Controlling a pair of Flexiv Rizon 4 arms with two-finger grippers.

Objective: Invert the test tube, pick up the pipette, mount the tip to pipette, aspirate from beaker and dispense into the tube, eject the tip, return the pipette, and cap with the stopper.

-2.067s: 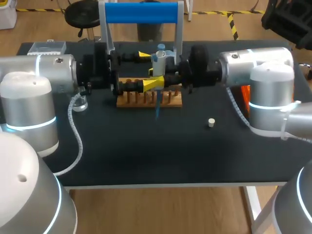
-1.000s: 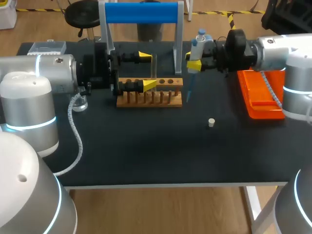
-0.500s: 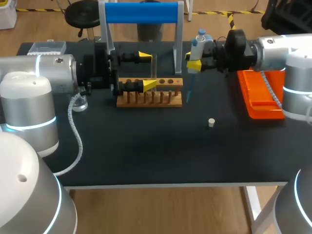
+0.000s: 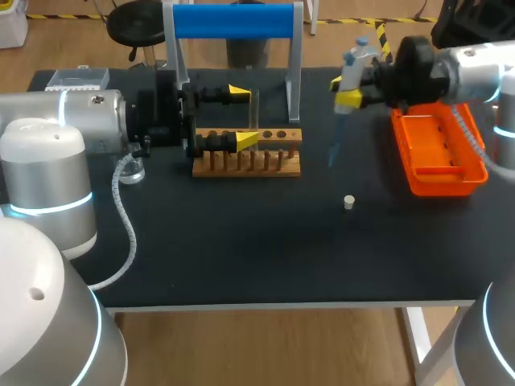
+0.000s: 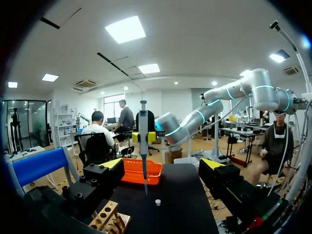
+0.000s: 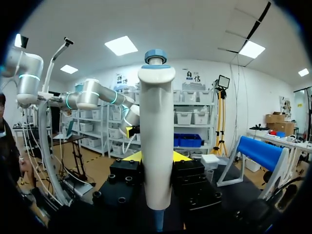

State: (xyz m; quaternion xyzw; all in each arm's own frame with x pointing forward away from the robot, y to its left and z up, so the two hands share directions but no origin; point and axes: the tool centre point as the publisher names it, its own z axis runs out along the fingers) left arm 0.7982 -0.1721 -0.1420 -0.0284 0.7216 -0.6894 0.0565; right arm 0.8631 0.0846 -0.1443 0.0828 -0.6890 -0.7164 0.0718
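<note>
The right hand clenches the pipette, tip still mounted, beside the orange tray toward the tabletop's far right corner, and the left hand stands released over the wooden rack; ejecting the tip, returning the pipette and capping with the loose stopper seem left.

The surface is matt black. The rack is bare brown wood. The tray is glossy orange plastic. The pipette has a smooth white plastic body with a soft sheen, and its tip is translucent blue. The left arm and right arm have satin silver shells. The stopper looks dull off-white.
</note>
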